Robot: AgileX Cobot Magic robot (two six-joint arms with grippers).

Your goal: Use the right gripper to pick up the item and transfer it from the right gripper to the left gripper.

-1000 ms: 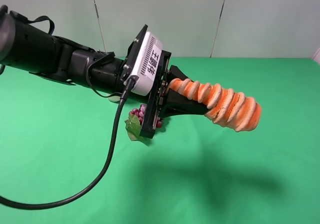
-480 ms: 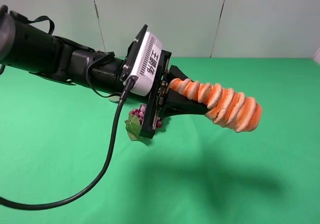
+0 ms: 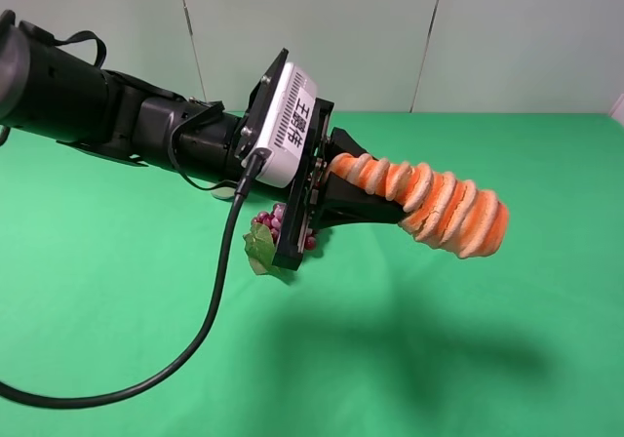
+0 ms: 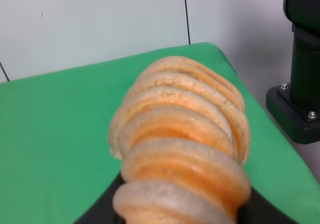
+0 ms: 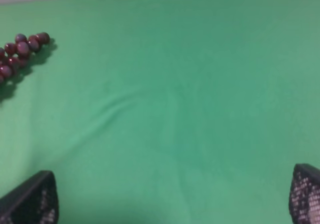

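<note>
Green cloth [image 3: 468, 359], item [image 3: 439, 206] jutting from left hand [image 3: 375, 188] – clamped

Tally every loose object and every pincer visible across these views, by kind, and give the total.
striped roll: 1
grape bunch: 1
pincers: 2 (left pincer, right pincer)
Total: 4

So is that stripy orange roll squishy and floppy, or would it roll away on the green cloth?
Probably not floppy: the striped roll sticks out sideways from the left gripper, held by one end, and barely droops. That also hints it's light. It's round, so on the green cloth it might roll, though its ridges could slow it.
</note>
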